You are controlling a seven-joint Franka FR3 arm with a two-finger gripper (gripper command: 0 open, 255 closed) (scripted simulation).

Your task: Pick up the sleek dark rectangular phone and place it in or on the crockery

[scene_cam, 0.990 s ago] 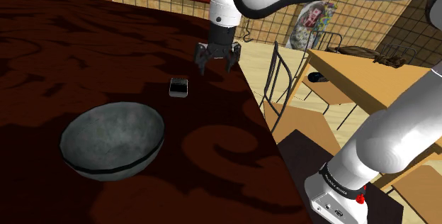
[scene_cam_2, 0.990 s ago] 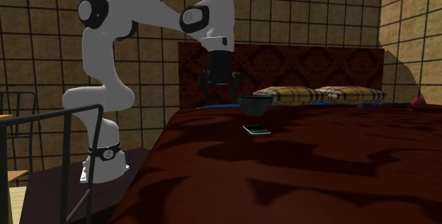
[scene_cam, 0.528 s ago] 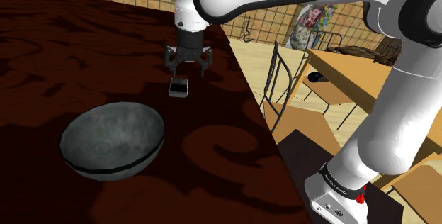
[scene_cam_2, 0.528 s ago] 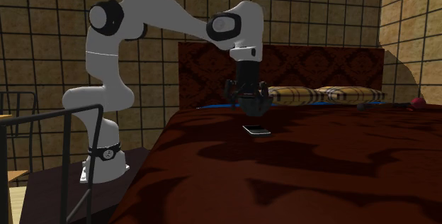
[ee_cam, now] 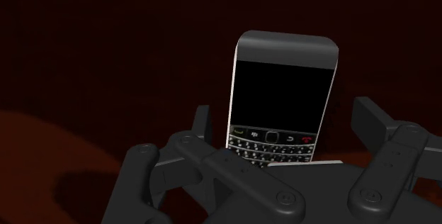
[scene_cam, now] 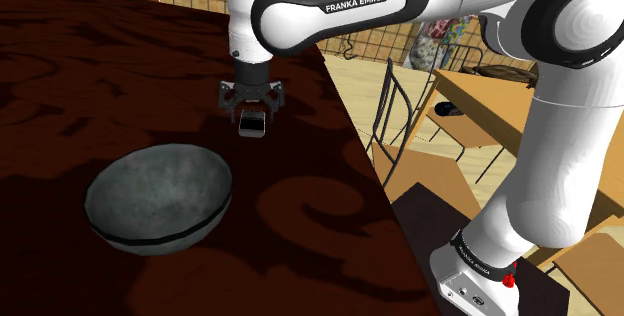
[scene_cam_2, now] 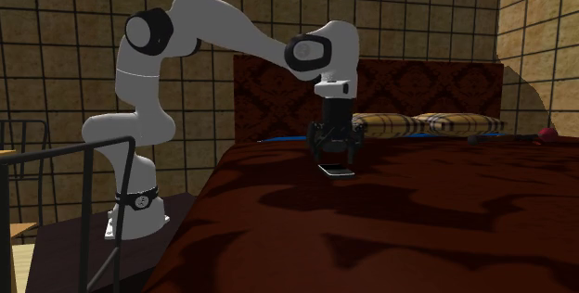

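- Arm [scene_cam: 560, 154] of rounded, glossy white shells, thick and tubular.
- Dark grey joint caps [scene_cam_2: 147, 33] at shoulder and elbow.
- Black band [scene_cam: 330, 9] along the forearm, lettered "FRANKA EMIKA" in white.
- Black collar [scene_cam: 478, 252] near the foot, with fine white print too small to read.
- Small red knob [scene_cam: 511, 282] on the white base block [scene_cam: 462, 286].
- All-black hand [scene_cam: 250, 116], matte and angular, with round screw heads [ee_cam: 284, 198] on its body.

Gloss and matt
The black rectangular phone [ee_cam: 283, 95] is showing a glossy screen; the mottled grey bowl [scene_cam: 158, 199] is looking matt, rough.
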